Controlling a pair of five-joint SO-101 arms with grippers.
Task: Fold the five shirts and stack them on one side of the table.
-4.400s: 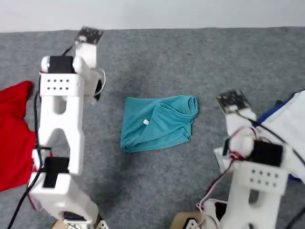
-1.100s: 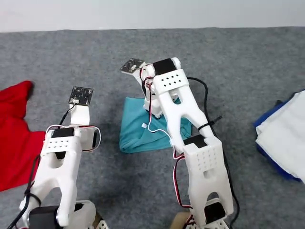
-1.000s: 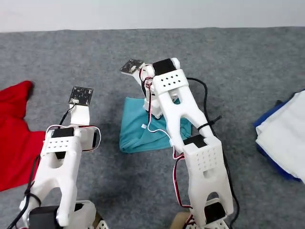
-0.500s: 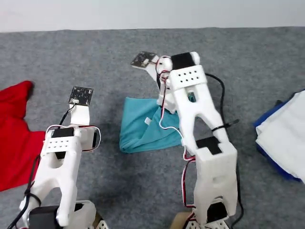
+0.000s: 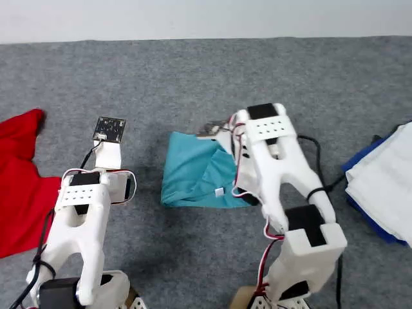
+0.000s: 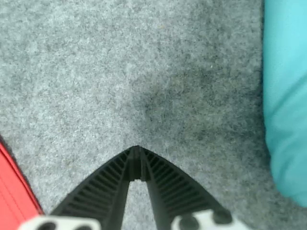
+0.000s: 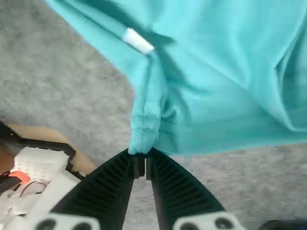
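- The right gripper [image 7: 139,155] is pinching a bunched hem of the teal shirt [image 5: 193,177]. Its jaws are pressing together on the cloth with no gap left between them.
- The teal shirt is lying partly folded near the middle of the high view. One flap is being held up off the grey felt table [image 5: 193,71] at the shirt's right side.
- A small white label [image 5: 219,191] is showing on the teal cloth near its lower right edge.
- The right arm [image 5: 277,161] is stretching up from the bottom of the high view and is covering the right part of the teal shirt.
- The left gripper [image 6: 136,151] is hanging over bare felt with its jaws closed tip to tip, gripping nothing.
- The left arm [image 5: 84,206] is standing in the lower left of the high view, between the red shirt [image 5: 19,187] and the teal one, touching neither.
- The red shirt is lying crumpled at the left edge of the high view.
- A folded white shirt [image 5: 386,177] is resting on a blue shirt [image 5: 360,158] at the right edge, well apart from the teal one.
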